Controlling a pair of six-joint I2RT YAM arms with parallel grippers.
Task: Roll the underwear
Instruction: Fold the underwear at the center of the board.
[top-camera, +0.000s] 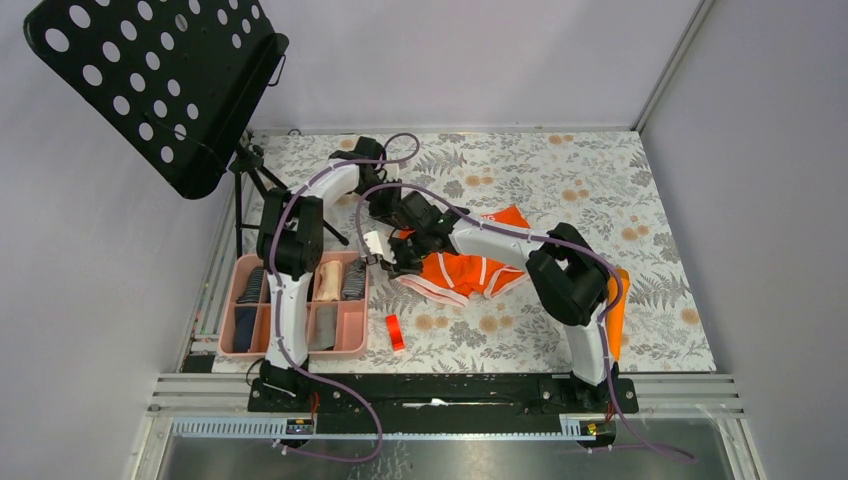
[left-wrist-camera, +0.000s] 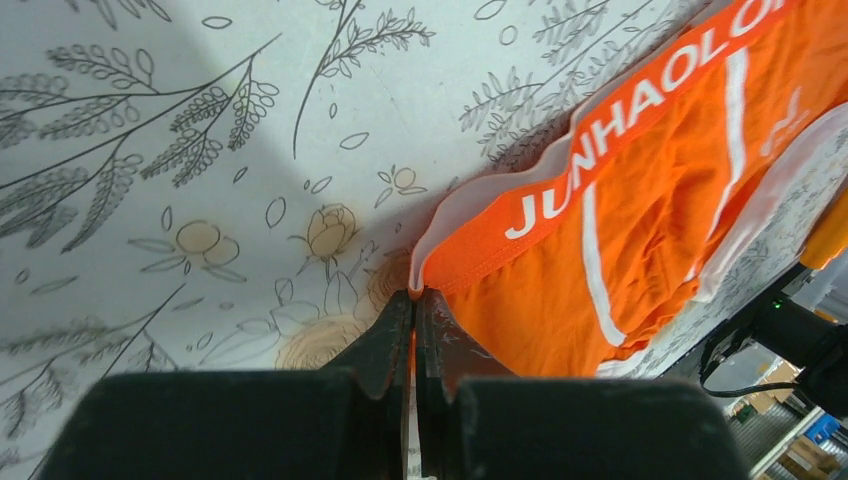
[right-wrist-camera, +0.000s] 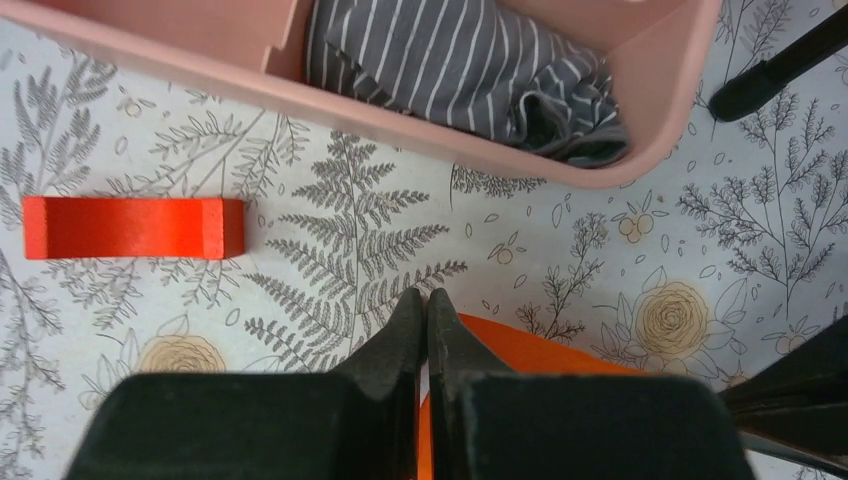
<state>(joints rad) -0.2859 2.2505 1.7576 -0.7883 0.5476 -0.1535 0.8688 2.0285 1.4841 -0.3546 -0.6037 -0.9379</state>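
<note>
The bright orange underwear (top-camera: 470, 272) lies spread on the floral tabletop at mid-table. In the left wrist view its waistband with white lettering (left-wrist-camera: 650, 220) runs up to the right. My left gripper (left-wrist-camera: 414, 293) is shut on the waistband's corner; in the top view it sits at the garment's far left edge (top-camera: 400, 225). My right gripper (right-wrist-camera: 427, 293) is shut with orange cloth (right-wrist-camera: 520, 352) between its fingers; it sits at the near left corner (top-camera: 385, 263). A grey striped underwear (right-wrist-camera: 460, 60) lies in the pink tray (right-wrist-camera: 400, 120).
The pink tray (top-camera: 230, 320) at left holds rolled garments, beige (top-camera: 328, 280) and navy (top-camera: 250, 285). A small red block (top-camera: 394, 331) lies near it (right-wrist-camera: 130, 227). A long orange cylinder (top-camera: 617, 310) lies at right. A black music stand (top-camera: 160, 80) with a tripod (top-camera: 250, 180) stands at the back left.
</note>
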